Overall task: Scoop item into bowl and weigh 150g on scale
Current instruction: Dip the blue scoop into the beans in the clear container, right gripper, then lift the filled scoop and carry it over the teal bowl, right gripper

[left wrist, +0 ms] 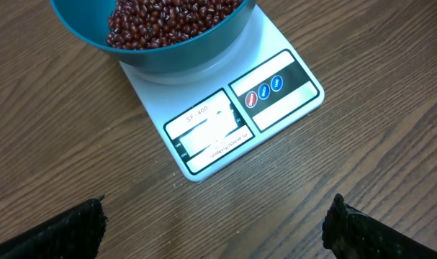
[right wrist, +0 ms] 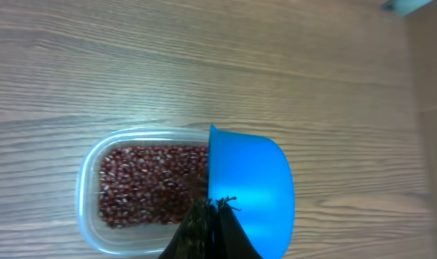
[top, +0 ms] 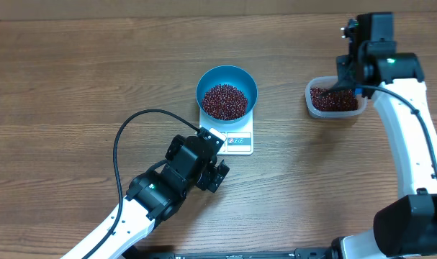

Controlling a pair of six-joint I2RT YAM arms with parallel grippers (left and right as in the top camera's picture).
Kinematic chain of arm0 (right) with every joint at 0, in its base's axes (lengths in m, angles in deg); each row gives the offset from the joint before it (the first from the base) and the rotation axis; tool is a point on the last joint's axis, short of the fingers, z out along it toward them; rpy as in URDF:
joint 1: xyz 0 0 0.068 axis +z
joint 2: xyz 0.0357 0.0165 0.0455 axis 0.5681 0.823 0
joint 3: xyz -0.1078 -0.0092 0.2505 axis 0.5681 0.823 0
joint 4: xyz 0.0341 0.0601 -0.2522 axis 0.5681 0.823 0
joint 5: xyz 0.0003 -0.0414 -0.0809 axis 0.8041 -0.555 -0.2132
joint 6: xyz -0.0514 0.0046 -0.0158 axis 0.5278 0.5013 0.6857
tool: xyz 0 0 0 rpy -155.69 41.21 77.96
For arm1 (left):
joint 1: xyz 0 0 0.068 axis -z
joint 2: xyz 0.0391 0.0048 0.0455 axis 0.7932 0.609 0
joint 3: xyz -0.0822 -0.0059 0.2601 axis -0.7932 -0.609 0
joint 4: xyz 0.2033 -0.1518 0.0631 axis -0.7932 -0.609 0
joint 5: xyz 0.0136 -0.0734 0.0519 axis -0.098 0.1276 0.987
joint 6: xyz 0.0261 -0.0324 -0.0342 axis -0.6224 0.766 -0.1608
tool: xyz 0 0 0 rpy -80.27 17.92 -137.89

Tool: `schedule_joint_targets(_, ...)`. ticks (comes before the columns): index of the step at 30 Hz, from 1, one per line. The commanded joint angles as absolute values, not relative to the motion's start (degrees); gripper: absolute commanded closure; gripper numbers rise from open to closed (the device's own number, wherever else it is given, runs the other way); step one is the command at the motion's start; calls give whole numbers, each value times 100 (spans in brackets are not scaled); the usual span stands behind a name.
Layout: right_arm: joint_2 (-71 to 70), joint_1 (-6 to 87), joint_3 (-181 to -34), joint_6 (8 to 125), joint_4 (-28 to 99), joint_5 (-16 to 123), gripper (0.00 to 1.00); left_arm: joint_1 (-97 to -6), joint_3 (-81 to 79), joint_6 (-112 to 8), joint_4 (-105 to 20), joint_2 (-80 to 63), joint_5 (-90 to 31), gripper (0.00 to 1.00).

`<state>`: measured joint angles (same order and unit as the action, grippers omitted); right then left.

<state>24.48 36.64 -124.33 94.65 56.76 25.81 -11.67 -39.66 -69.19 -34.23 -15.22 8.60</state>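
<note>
My left pincer (left wrist: 214,232) was wide open, holding nothing, with its black fingertips (left wrist: 67,230) low over the grained wooden table (top: 74,72) just in front of the flat white rectangular plastic scale (left wrist: 198,88). The round deep bright-blue bowl (left wrist: 182,57) sat on the scale, holding a heap of small dark red-brown oval beans (left wrist: 168,18). My right pincer (right wrist: 211,223) was clamped shut on the smooth blue plastic scoop (right wrist: 250,187), over the clear rounded-rectangular plastic tub (right wrist: 88,180), which held more beans. The left wrist view showed the glared, unreadable display and the round buttons. Overhead, the arm hid the scoop.
</note>
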Motion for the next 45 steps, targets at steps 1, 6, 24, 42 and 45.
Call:
schedule_joint_targets(1, 2262, 3913, -12613, 9540, 5628, 1539, 96, -1197, -4034, -7033, -3405, -1562, 938, 0)
schedule_joint_targets(6, 2262, 3939, -12613, 9251, 5608, 1547, 96, -1197, -4034, -7033, -3405, -1562, 938, 0)
schedule_joint_targets(24, 2146, 4254, -12613, 8311, 4496, 7707, 96, -1197, -4034, -7031, -3405, -1562, 938, 0)
schedule_joint_targets(42, 2216, 6394, -12475, 8965, 4887, 4303, 96, -1197, -4034, -7033, -3405, -1562, 938, 0)
schedule_joint_targets(45, 2363, 6494, -12361, 8965, 4684, 4096, 96, -1197, -4034, -7033, -3405, -1562, 938, 0)
